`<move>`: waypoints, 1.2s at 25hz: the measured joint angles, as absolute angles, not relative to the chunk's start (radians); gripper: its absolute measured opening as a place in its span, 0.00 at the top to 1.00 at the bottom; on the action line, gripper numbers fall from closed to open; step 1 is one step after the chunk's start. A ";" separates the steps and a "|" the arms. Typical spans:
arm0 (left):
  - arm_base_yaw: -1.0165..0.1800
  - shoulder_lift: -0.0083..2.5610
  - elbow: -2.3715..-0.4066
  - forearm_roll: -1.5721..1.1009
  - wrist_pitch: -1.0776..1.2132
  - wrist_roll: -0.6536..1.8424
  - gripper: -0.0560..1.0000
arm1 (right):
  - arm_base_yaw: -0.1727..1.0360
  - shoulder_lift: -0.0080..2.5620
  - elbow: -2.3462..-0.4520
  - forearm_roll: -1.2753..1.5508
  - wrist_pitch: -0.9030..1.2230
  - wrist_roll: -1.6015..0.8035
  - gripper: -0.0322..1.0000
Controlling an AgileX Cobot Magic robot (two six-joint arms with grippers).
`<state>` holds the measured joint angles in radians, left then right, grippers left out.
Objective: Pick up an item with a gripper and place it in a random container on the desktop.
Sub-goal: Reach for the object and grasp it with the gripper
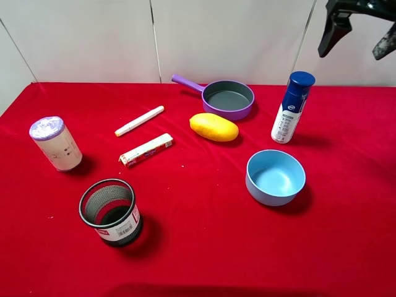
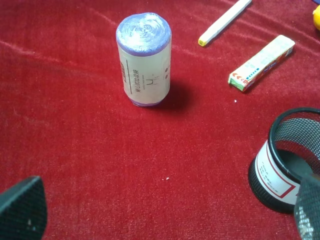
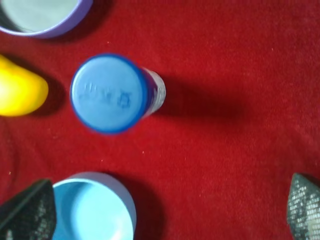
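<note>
Desktop (image 1: 204, 253) draped in matt red cloth, short nap, faintly creased. Bottle (image 1: 289, 111) finished in smooth white plastic; cap (image 3: 107, 93) slightly glossy. Bowl (image 1: 275, 179): smooth, soft sheen. Mesh cup (image 1: 111, 211) formed of fine black wire mesh, paper label (image 1: 122, 230) wrapped round. Cylinder (image 2: 143, 65) covered by shiny film.

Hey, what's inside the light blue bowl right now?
Nothing shows inside the bowl: just its bare blue floor and far wall. The near inner wall is hidden behind its own rim.
</note>
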<state>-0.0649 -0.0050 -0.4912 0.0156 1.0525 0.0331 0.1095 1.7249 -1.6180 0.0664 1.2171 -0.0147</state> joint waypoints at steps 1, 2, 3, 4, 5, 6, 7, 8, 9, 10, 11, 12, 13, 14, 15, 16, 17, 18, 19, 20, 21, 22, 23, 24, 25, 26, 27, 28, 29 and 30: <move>-0.065 -0.005 -0.491 0.016 1.053 0.033 0.01 | 0.110 1.738 -1.629 0.068 1.217 -0.020 0.30; -0.065 -0.005 -0.491 0.016 1.053 0.033 0.01 | 0.110 1.752 -1.637 0.071 1.217 -0.024 0.30; -0.065 -0.005 -0.491 0.016 1.053 0.033 0.01 | 0.110 1.765 -1.646 0.073 1.217 -0.030 0.30; -0.065 -0.005 -0.491 0.016 1.053 0.033 0.01 | 0.110 1.777 -1.652 0.075 1.217 -0.035 0.30; -0.065 -0.005 -0.491 0.016 1.053 0.033 0.01 | 0.110 1.787 -1.658 0.077 1.218 -0.038 0.30; -0.065 -0.005 -0.491 0.016 1.053 0.033 0.01 | 0.110 1.798 -1.663 0.080 1.217 -0.043 0.30; -0.065 -0.005 -0.491 0.016 1.053 0.033 0.01 | 0.110 1.808 -1.667 0.083 1.217 -0.046 0.30; -0.065 -0.005 -0.491 0.016 1.053 0.033 0.01 | 0.110 1.816 -1.669 0.090 1.217 -0.049 0.30; -0.065 -0.005 -0.491 0.016 1.053 0.033 0.01 | 0.110 1.825 -1.670 0.098 1.217 -0.055 0.30; -0.065 -0.005 -0.491 0.016 1.053 0.033 0.01 | 0.110 1.835 -1.673 0.106 1.217 -0.064 0.30; -0.065 -0.005 -0.491 0.016 1.053 0.033 0.01 | 0.110 1.846 -1.679 0.113 1.218 -0.073 0.30; -0.065 -0.005 -0.491 0.016 1.053 0.033 0.01 | 0.110 1.855 -1.685 0.120 1.217 -0.079 0.30; -0.065 -0.005 -0.491 0.016 1.053 0.033 0.01 | 0.114 1.863 -1.687 0.123 1.217 -0.083 0.30; -0.065 -0.005 -0.491 0.016 1.053 0.033 0.01 | 0.118 1.873 -1.694 0.123 1.219 -0.085 0.30; -0.065 -0.005 -0.491 0.016 1.053 0.033 0.01 | 0.125 1.882 -1.702 0.123 1.219 -0.087 0.30; -0.065 -0.005 -0.491 0.016 1.053 0.033 0.01 | 0.134 1.890 -1.708 0.122 1.217 -0.090 0.30; -0.065 -0.005 -0.491 0.016 1.053 0.033 0.01 | 0.143 1.899 -1.717 0.121 1.218 -0.091 0.30; -0.065 -0.005 -0.491 0.016 1.053 0.033 0.01 | 0.154 1.908 -1.727 0.116 1.218 -0.092 0.30; -0.065 -0.005 -0.491 0.016 1.053 0.033 0.01 | 0.165 1.916 -1.735 0.111 1.218 -0.092 0.30; -0.065 -0.005 -0.491 0.016 1.053 0.033 0.01 | 0.174 1.926 -1.742 0.109 1.218 -0.093 0.30; -0.065 -0.005 -0.491 0.016 1.053 0.033 0.01 | 0.179 1.935 -1.749 0.109 1.218 -0.094 0.30; -0.065 -0.005 -0.491 0.016 1.053 0.033 0.01 | 0.182 1.944 -1.753 0.113 1.217 -0.094 0.30; -0.065 -0.005 -0.491 0.016 1.053 0.033 0.01 | 0.185 1.951 -1.755 0.116 1.217 -0.094 0.30; -0.065 -0.005 -0.491 0.016 1.053 0.033 0.01 | 0.186 1.960 -1.755 0.118 1.217 -0.094 0.30; -0.065 -0.005 -0.491 0.016 1.053 0.033 0.01 | 0.188 1.967 -1.755 0.116 1.218 -0.094 0.30; -0.065 -0.005 -0.491 0.016 1.053 0.033 0.01 | 0.190 1.973 -1.755 0.115 1.218 -0.094 0.30; -0.065 -0.005 -0.491 0.016 1.053 0.033 0.01 | 0.191 1.979 -1.755 0.114 1.218 -0.094 0.30; -0.065 -0.005 -0.491 0.016 1.053 0.033 0.01 | 0.192 1.984 -1.756 0.114 1.218 -0.094 0.30; -0.065 -0.005 -0.491 0.016 1.053 0.033 0.01 | 0.193 1.989 -1.759 0.111 1.217 -0.094 0.30; -0.065 -0.005 -0.491 0.016 1.053 0.033 0.01 | 0.194 1.995 -1.759 0.109 1.217 -0.094 0.30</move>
<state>-0.0649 -0.0050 -0.4912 0.0156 1.0525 0.0331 0.1937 1.9947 -1.7587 0.1091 1.2166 -0.0936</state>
